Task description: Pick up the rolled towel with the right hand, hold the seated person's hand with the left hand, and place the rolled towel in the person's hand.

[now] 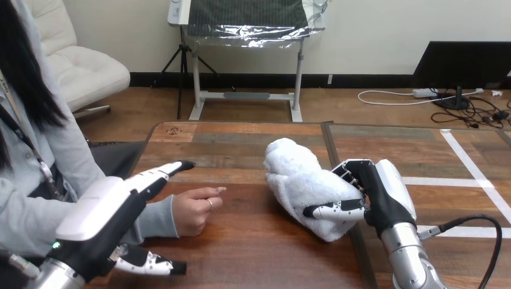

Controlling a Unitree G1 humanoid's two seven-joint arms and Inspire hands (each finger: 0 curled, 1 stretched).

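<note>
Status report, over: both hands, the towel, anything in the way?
Right hand shut on rolled towel. Left hand open beside person's hand, not holding it. Bare table between towel and person's hand.

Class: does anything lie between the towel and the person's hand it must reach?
Nothing visible does. Only bare table separates the towel from the person's hand. The left hand sits on that hand's other side, off the path; the right hand grips the towel.

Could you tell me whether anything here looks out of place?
Nothing stands out: the right robot hand grips the intact rolled towel, and the person's hand rests on the table beside the open left robot hand.
</note>
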